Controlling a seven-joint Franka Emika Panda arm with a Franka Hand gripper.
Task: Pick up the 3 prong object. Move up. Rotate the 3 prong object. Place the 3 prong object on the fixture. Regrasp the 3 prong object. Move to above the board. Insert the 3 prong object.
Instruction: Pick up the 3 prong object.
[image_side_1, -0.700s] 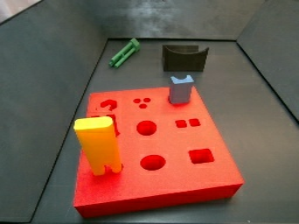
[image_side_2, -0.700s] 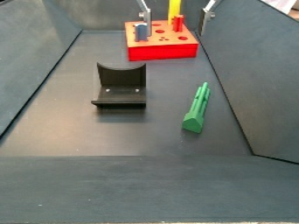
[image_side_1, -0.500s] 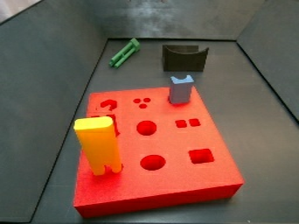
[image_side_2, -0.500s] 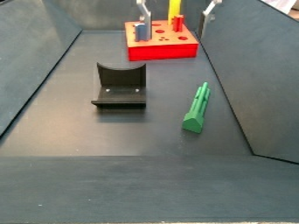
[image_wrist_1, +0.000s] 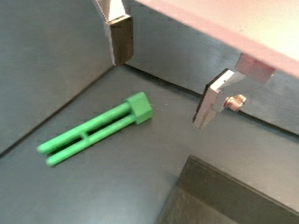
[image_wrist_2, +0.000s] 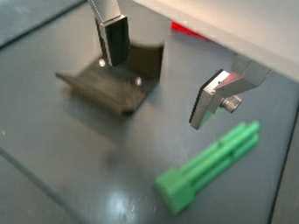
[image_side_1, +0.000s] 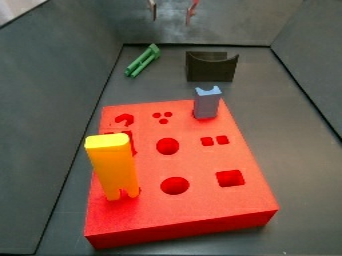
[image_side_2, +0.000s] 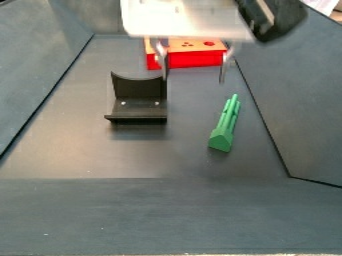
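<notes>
Your gripper (image_wrist_1: 176, 74) hangs above the floor with its two fingers (image_wrist_1: 216, 98) apart and nothing between them; in a side view it shows only at the top edge (image_side_1: 174, 10), above the back of the bin. The 3 prong object (image_wrist_1: 93, 129) lies flat on the floor, not between the plates but off to one side of them and lower, so in my judgement you must shift across and come down before you close. Its long axis runs slantwise to the gap between the fingers in both wrist views, so a turn of the wrist looks needed to take it across its narrow width. In a side view, going left to right, you have the 3 prong object (image_side_1: 142, 60) near the back wall, then the fixture (image_side_1: 210, 66) beside it but apart. Nearer the camera lies the board (image_side_1: 187, 190). Count one green bar, one fixture, one board, one yellow block (image_side_1: 111, 166) and one grey-blue block (image_side_1: 206, 101), both blocks standing on the board.
</notes>
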